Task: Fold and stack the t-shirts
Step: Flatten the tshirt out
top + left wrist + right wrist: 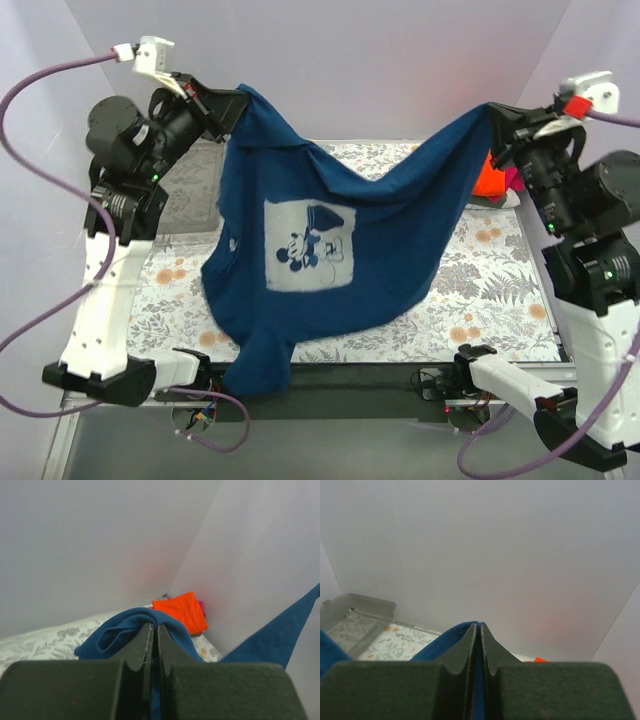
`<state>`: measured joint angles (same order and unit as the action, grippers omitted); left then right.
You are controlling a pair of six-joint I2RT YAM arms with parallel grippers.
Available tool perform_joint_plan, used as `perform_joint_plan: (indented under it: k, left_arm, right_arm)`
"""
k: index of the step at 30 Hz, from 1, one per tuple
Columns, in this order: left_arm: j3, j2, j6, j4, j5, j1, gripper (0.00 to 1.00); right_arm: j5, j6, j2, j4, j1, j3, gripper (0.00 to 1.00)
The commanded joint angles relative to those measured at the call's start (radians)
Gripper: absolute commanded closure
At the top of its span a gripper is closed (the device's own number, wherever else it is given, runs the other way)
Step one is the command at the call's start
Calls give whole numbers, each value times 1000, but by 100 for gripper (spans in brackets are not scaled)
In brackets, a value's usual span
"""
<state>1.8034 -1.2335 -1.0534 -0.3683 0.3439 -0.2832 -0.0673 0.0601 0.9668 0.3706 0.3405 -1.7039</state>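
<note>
Left gripper [222, 104] and right gripper [497, 119] were clamped tight on the navy shirt [385, 225], hanging unfolded between them, while the orange shirt [488, 178] lay already folded.

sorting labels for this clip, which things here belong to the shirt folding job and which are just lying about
Belong to the job:
- navy t-shirt, pinched by the left fingers and right fingers
- folded orange shirt
- magenta shirt beside it

Just lying about:
- floral table cover
- purple cables
</note>
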Motion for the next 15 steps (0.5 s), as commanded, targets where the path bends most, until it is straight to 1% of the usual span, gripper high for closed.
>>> perform_joint_plan:
  k: [1,4,5,7,10,15]
  left_arm:
    - [106,-16,50,17,-23,4,100]
    - [160,-76,70,29,6,4,100]
    - [198,-89,72,19,13,4,100]
    - [227,-107,72,2,20,6,100]
    - [194,-63,67,9,7,6,100]
    - [82,48,58,23,15,6,100]
  right_arm:
    - [-38,32,27,-104,-1,-42,99]
    - [-48,41,49,-108,-1,-72,99]
    - [-49,41,47,-110,-1,-76,99]
    - [-51,40,27,-108,-1,-68,99]
    - [-55,38,-22,-108,-1,-36,99]
    - [-33,27,-99,-96,-1,0,99]
